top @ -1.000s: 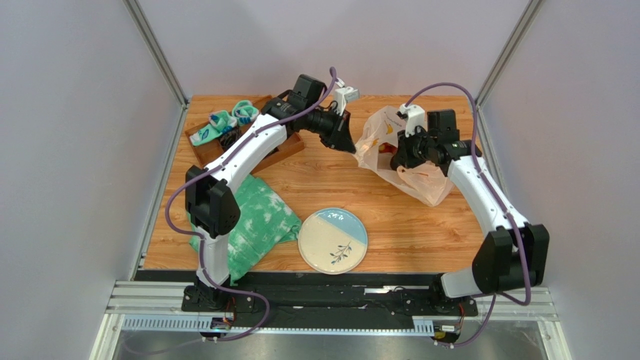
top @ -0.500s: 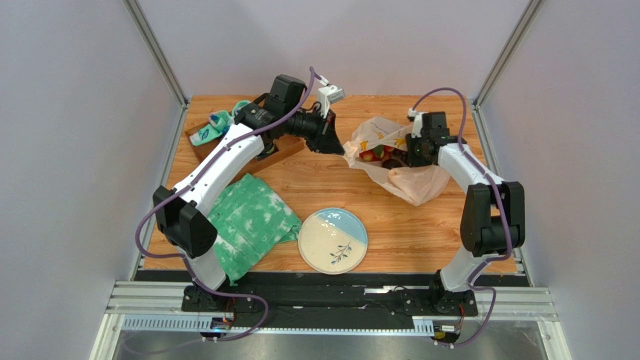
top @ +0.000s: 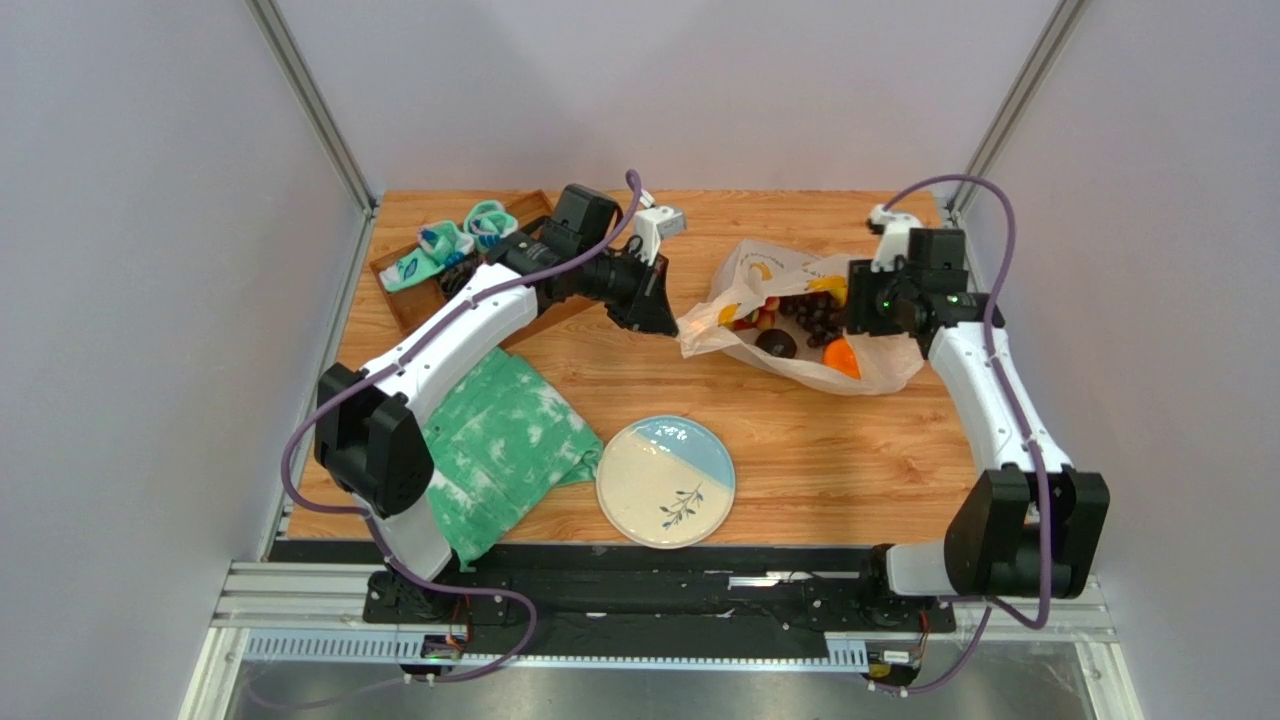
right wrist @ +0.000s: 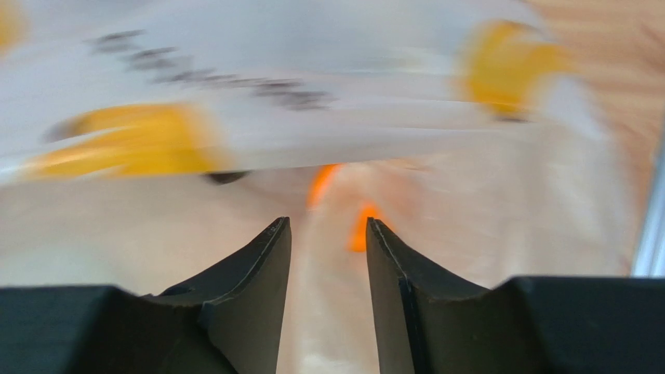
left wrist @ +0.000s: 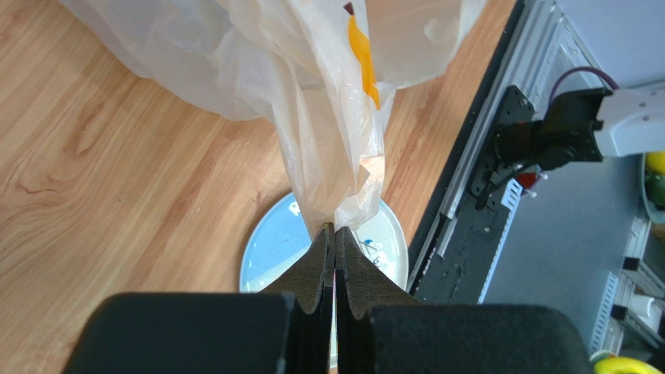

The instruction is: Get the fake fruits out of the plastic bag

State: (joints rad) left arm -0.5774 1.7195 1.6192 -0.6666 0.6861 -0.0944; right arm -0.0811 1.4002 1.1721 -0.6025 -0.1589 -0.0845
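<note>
The left gripper [left wrist: 335, 231] is clamped on the bag [left wrist: 308, 117] rim and the right gripper [right wrist: 326, 234] stands slightly parted and empty at its other end, so the thin film may slip or tear, leaving the fruits [top: 796, 321] inside its mouth between them.

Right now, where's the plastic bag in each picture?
Top external: the plastic bag lies right of centre, on the far half of the wooden table.
Left wrist: it runs from the top middle down into the shut left gripper.
Right wrist: blurred, it fills most of the picture beyond the right gripper.
Shared landmark: the wooden table shows in all three views.
</note>
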